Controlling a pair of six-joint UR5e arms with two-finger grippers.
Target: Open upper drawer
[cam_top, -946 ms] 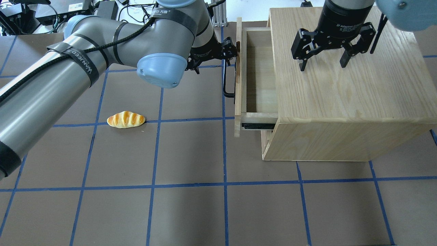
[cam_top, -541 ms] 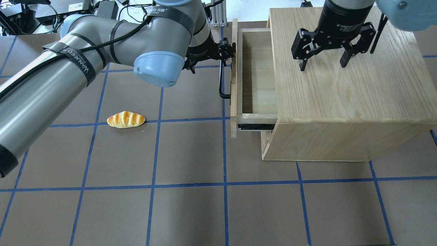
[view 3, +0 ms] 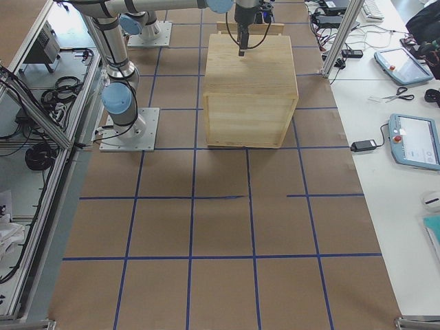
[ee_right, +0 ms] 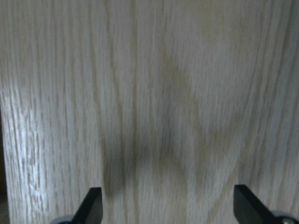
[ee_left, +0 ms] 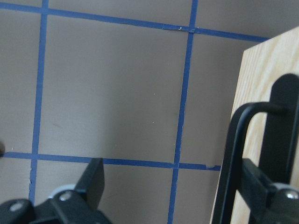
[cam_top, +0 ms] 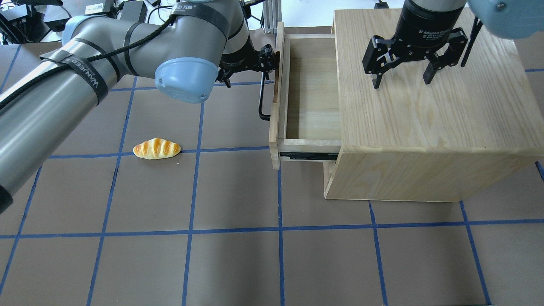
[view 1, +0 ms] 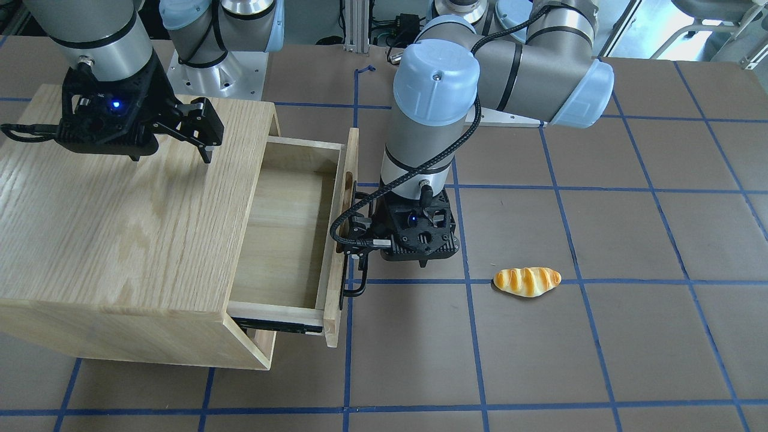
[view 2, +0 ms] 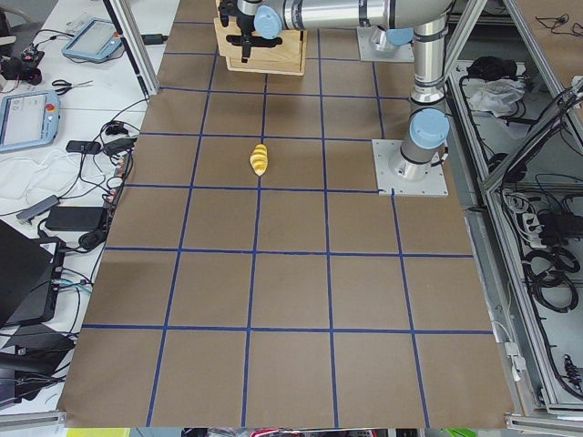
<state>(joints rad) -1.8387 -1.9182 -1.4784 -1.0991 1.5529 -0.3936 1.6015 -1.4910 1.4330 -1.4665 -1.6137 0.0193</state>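
The upper drawer of the oak cabinet stands pulled out toward the table's middle, its empty wooden inside showing; it also shows in the front-facing view. Its thin black bar handle runs along the front panel. My left gripper is at the middle of the handle. In the left wrist view the left gripper has its fingers spread wide, and the handle lies inside them against the right finger. My right gripper hovers open over the cabinet top.
A toy bread loaf lies on the brown mat left of the drawer, also in the front-facing view. The cabinet fills the right back of the table. A lower drawer front shows under the open one.
The left gripper has moved left with the handle, and the upper drawer has slid further out of the cabinet. The right gripper has not moved.
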